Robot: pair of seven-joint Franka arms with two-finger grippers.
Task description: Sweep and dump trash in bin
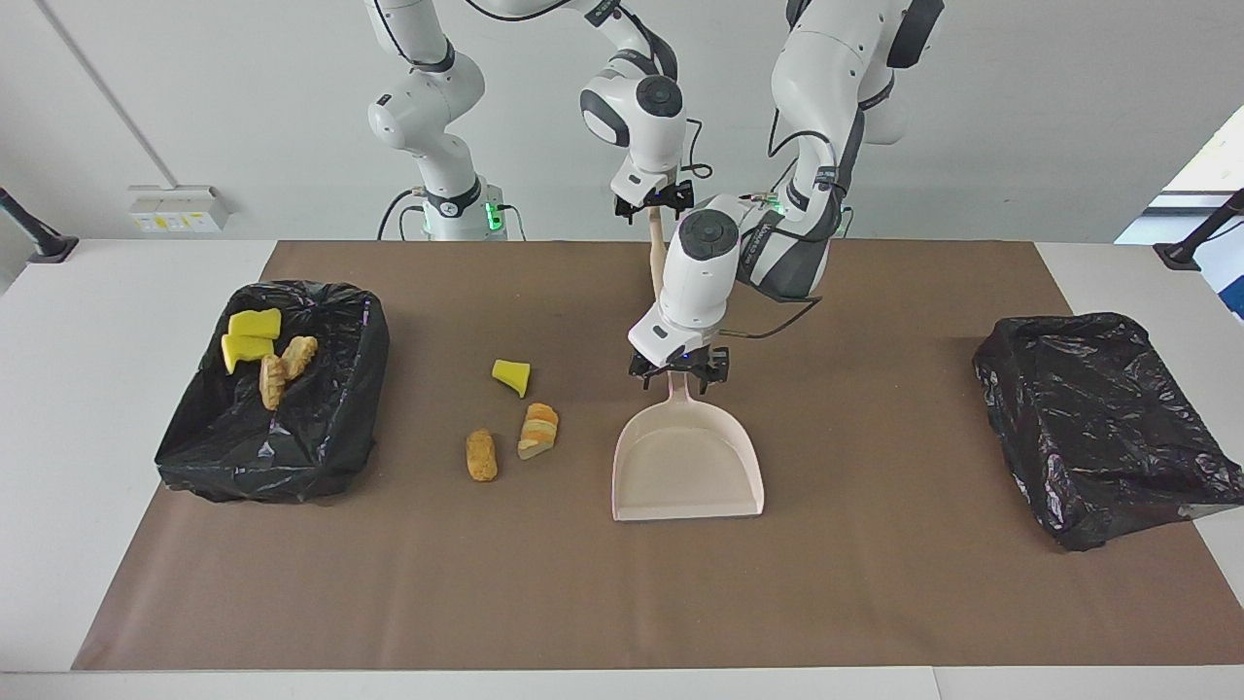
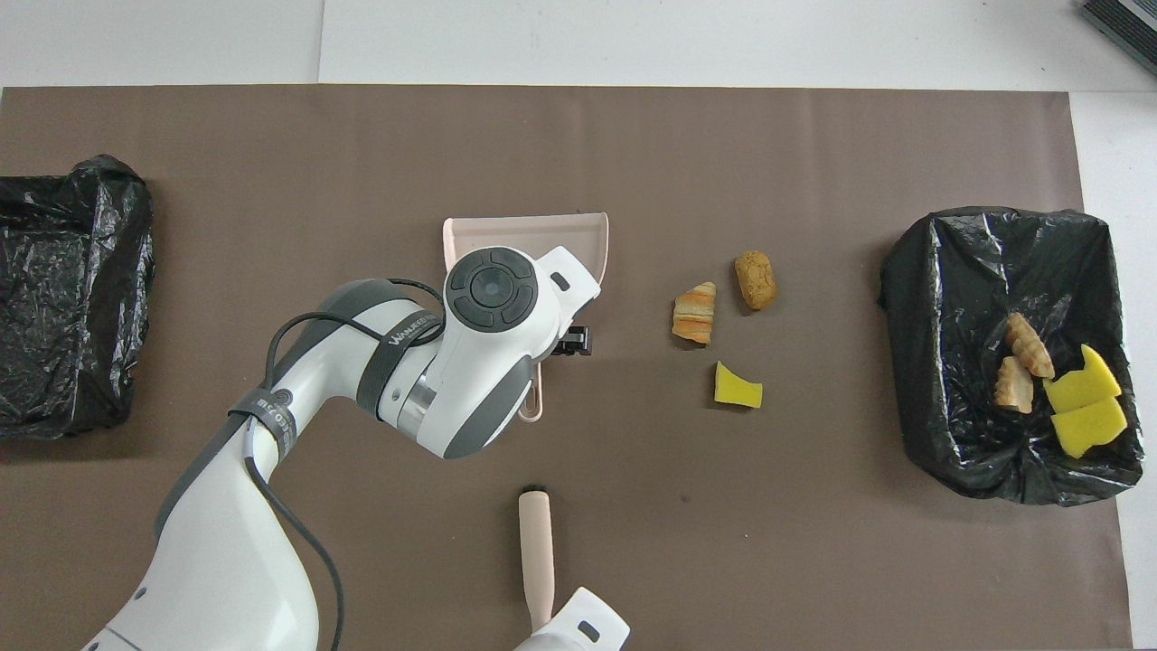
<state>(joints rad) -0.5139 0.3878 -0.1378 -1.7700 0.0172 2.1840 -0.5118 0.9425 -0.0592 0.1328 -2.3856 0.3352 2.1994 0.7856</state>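
- Standing on the table (image 1: 117, 292): a brown mat (image 1: 875, 583) carrying everything listed below
- Dustpan (image 1: 685, 467), beige, flat on the mat at mid-table, handle toward the robots, open mouth away from them
- Left gripper (image 1: 677, 374): down at the dustpan's handle, close to where it joins the pan; the jaws sit to either side of the handle, and whether they pinch it I cannot tell
- Right gripper (image 1: 653, 201): raised over the robots' edge of the mat, jaws open above the brush (image 2: 535, 561), which lies on the mat, beige handle toward the dustpan
- Trash, loose, three pieces on the mat beside the dustpan toward the right arm's end of the table, all apart from it:
  - yellow sponge wedge (image 1: 512, 376), the nearest of the three to the robots
  - orange-striped croissant piece (image 1: 538, 430), closest to the pan
  - brown crumbed nugget (image 1: 481, 455), just beside the croissant piece
- Trash, binned, four pieces: two yellow sponge pieces (image 1: 251, 335) touching each other, two croissant-like pieces (image 1: 287, 367) beside them
- Bin (image 1: 321, 457), black-lined, at the right arm's end of the table, holding those four
- Second bin (image 1: 1098, 428), black-lined, at the left arm's end, well apart from the dustpan
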